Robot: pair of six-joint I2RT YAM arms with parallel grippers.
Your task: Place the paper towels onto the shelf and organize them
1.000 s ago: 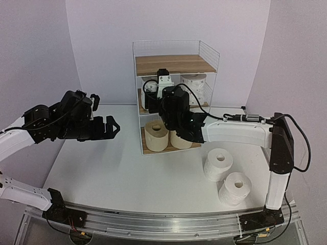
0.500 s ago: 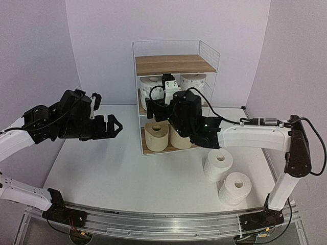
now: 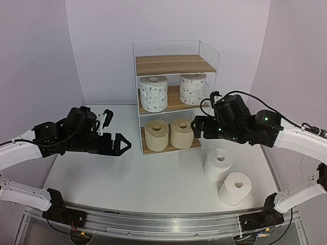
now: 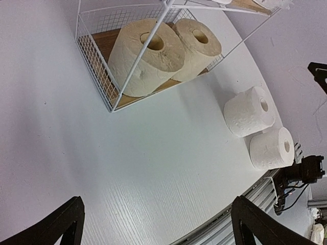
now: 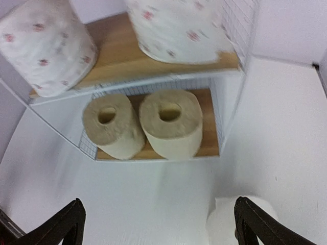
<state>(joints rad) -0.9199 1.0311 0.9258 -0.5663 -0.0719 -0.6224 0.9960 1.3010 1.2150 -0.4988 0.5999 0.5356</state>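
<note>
Both hands gape empty: left hand (image 4: 156, 201) over the table (image 3: 127, 178), right hand (image 5: 157, 201) by the right corner of the shelf (image 3: 173, 64). Its middle board (image 3: 173, 105) holds the dotted rolls (image 3: 154, 93), beige rolls (image 3: 156, 135) below, and the plain white rolls (image 3: 218, 163) sit on the table, right of it.

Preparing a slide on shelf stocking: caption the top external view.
Beige paper rolls and dotted white rolls sit on the white wire shelf's lower two boards; two plain white rolls wait on the table.
</note>
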